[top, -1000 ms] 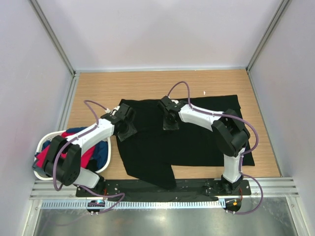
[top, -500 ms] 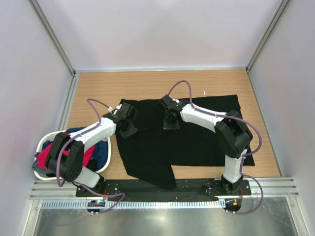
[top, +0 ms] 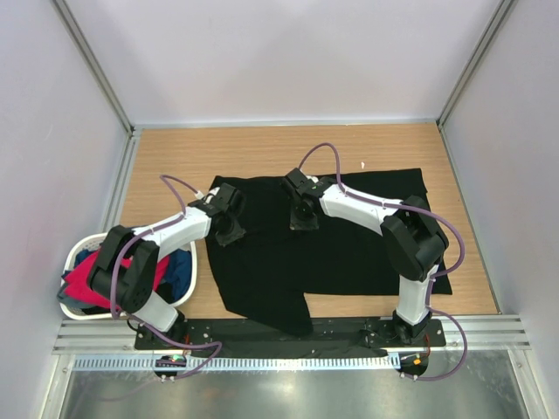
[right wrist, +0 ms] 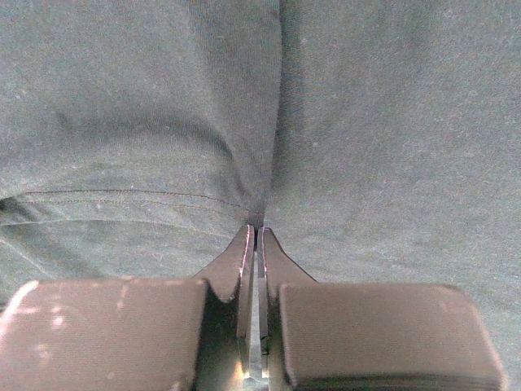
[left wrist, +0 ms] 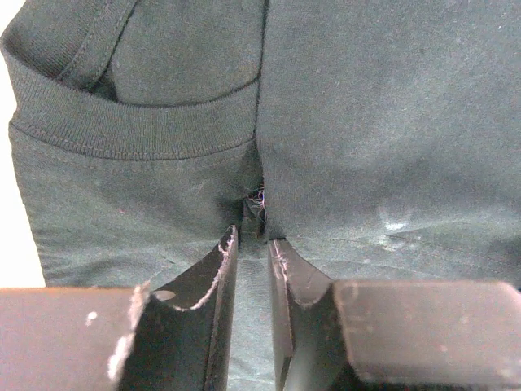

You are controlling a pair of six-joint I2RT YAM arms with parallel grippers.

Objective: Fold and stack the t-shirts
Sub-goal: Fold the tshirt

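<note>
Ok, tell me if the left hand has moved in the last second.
Yes, slightly: left hand edged right, away from the basket, closing on the black t-shirt.

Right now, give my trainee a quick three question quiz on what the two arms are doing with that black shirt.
1. True or false: the right gripper is shut on a fold of the black t-shirt.
2. The white basket sits beside which arm? A left, B right.
3. Fill in: just beyond the left gripper lies the shirt's ribbed ____.
Key: 1 true; 2 A; 3 collar.
</note>
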